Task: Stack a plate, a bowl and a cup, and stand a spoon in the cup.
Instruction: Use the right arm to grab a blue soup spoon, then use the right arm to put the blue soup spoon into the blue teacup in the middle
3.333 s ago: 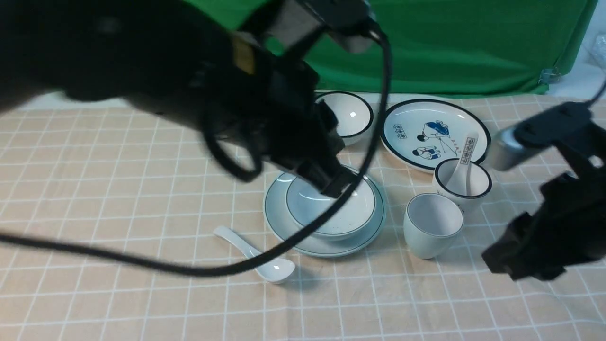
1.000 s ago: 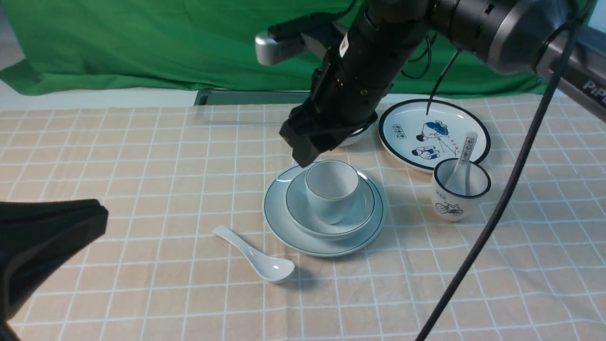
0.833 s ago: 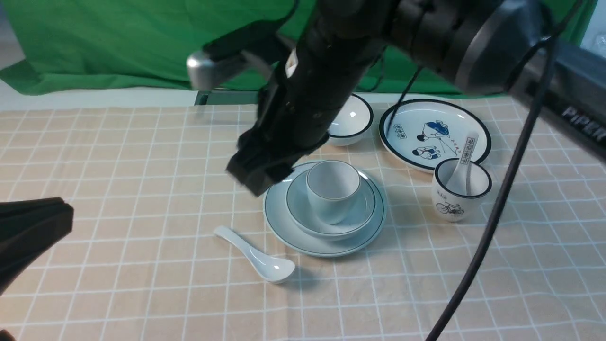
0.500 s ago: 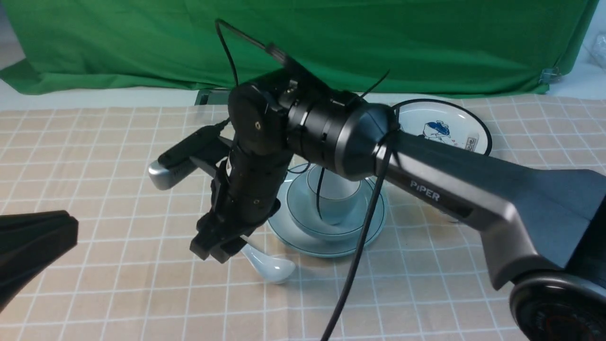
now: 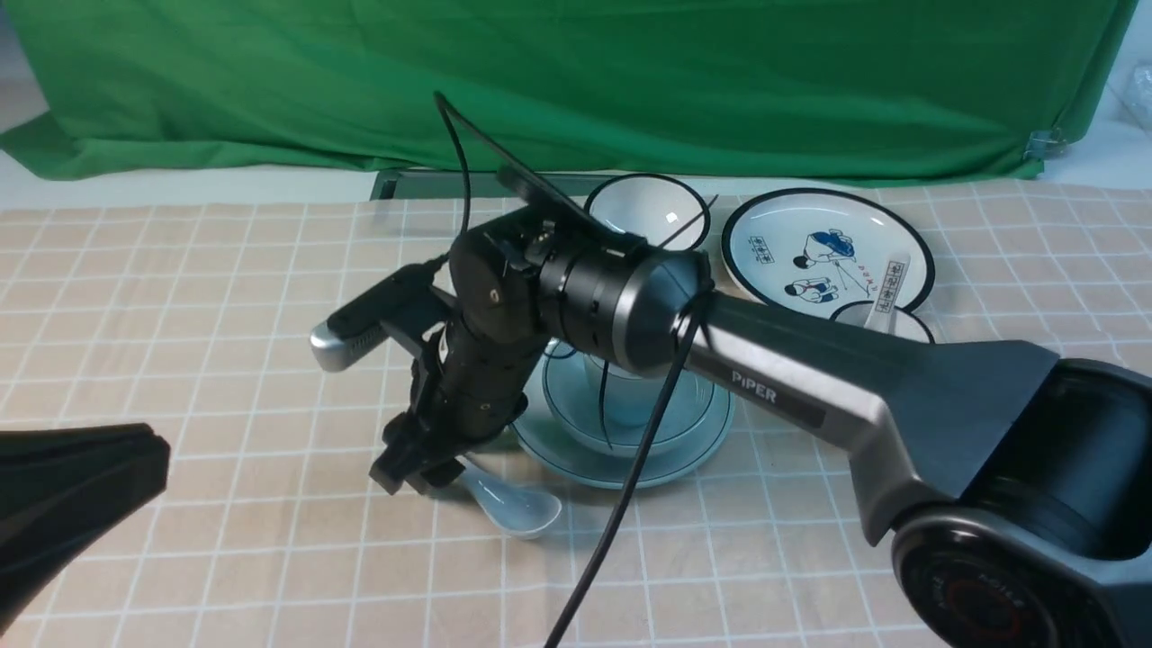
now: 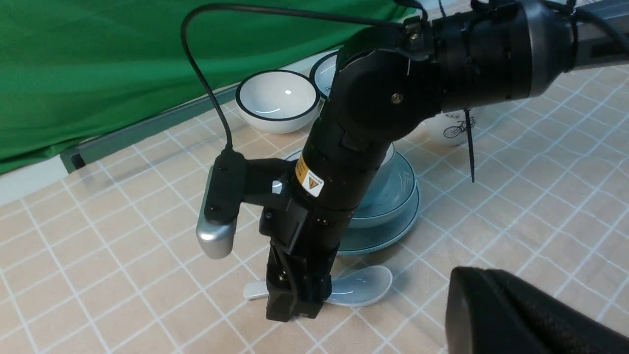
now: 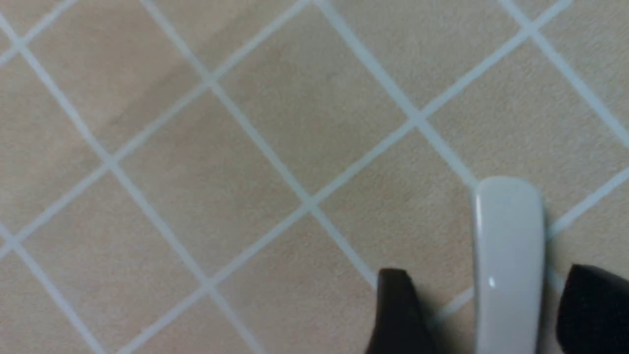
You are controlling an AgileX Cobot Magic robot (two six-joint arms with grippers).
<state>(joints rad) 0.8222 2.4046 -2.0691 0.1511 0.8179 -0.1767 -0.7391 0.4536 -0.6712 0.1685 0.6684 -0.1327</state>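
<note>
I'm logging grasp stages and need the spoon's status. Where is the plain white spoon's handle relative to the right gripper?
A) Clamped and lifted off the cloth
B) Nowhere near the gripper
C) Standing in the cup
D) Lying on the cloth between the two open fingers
D: in the right wrist view the spoon handle lies flat on the tablecloth between the fingers of the right gripper, with cloth showing on either side.
</note>
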